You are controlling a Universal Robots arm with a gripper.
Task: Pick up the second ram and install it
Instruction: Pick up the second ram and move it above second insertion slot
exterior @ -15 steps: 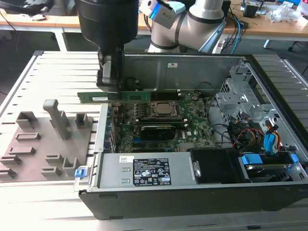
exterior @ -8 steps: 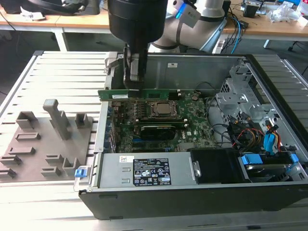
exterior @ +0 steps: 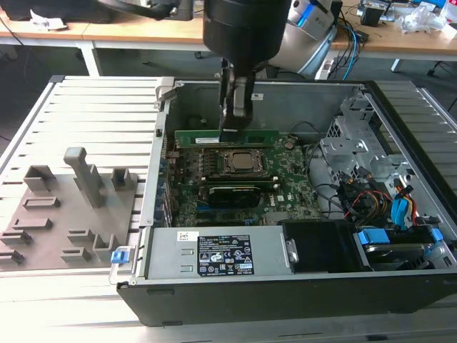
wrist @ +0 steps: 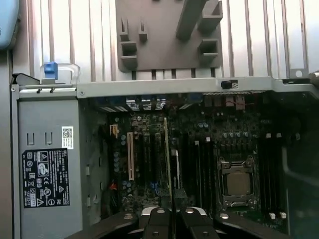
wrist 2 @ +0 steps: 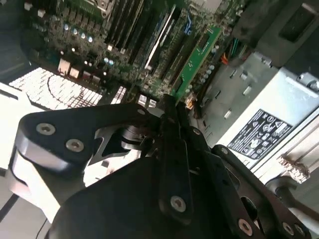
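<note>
Above the open computer case (exterior: 300,96) with the gripper (exterior: 234,127), pointing down. Pinched almost shut on the second ram (exterior: 265,136), with only the thin green board between the fingers (exterior: 243,100), gripping the upper edge near mid-length. Held on edge, long side level, high over the motherboard (exterior: 293,180), on the power supply's side of the processor socket (exterior: 239,161). Well clear of the slots. Seen edge-on in the first wrist view as a thin green line running out from the fingertips, above the dark memory slots (wrist: 197,164).

Below and around the spot:
- far case wall well away from the stick, beyond the socket
- socket frame further back, toward the far wall
- slot rows on either side

Further around:
- black finned module (exterior: 232,193) on the near side of the socket
- power supply (exterior: 214,254) with a printed label, along the near wall
- black shroud (exterior: 318,243) beside it, toward the exterior view's right
- metal drive cage (exterior: 350,139), a tangle of cables (exterior: 335,193) and blue connectors (exterior: 373,236), further that way

Outside the case, on the exterior view's left:
- grey holder plate (exterior: 57,221) with upright blocks, on a slatted table (exterior: 107,107)
- blue clip (exterior: 121,254) at the case corner
</note>
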